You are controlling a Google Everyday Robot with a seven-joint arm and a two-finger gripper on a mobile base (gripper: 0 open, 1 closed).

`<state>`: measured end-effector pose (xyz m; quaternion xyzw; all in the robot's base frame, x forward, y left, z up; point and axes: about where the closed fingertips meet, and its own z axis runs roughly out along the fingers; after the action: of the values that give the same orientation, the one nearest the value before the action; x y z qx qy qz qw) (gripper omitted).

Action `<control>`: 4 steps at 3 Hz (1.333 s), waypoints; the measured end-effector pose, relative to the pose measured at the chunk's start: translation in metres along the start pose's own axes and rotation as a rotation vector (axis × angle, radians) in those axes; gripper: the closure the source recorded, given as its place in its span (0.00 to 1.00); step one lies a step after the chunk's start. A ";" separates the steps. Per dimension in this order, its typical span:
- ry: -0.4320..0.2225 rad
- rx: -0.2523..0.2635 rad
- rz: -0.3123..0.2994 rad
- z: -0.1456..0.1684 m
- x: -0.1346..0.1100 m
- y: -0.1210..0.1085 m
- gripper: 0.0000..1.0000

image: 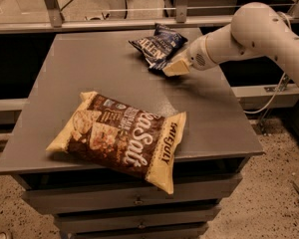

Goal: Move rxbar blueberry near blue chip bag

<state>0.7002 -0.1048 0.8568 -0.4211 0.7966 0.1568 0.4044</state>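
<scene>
The pincer (pixel 170 69) sits low over the tabletop (pixel 79 68), just beside the blue chip bag (pixel 157 44); whether it grasps anything cannot be told

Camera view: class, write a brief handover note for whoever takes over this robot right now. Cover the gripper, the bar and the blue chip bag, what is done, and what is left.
Gripper: low over the far right of the table, tip against the near edge of the blue chip bag.
Rxbar blueberry: cannot be told apart from the dark bag at the gripper's tip; possibly there, unconfirmed.
Sea Salt bag: at the table's front, apart from both.
Done: the gripper is at the bag.
Left: probably confirm the bar lies beside the bag, then pull the arm clear.
</scene>
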 end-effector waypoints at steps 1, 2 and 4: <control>-0.008 -0.013 0.000 0.015 -0.003 0.004 0.03; -0.006 -0.004 0.003 0.016 -0.001 0.004 0.00; -0.052 0.038 -0.014 -0.050 0.004 -0.010 0.00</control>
<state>0.6813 -0.1429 0.8861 -0.4145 0.7857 0.1496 0.4342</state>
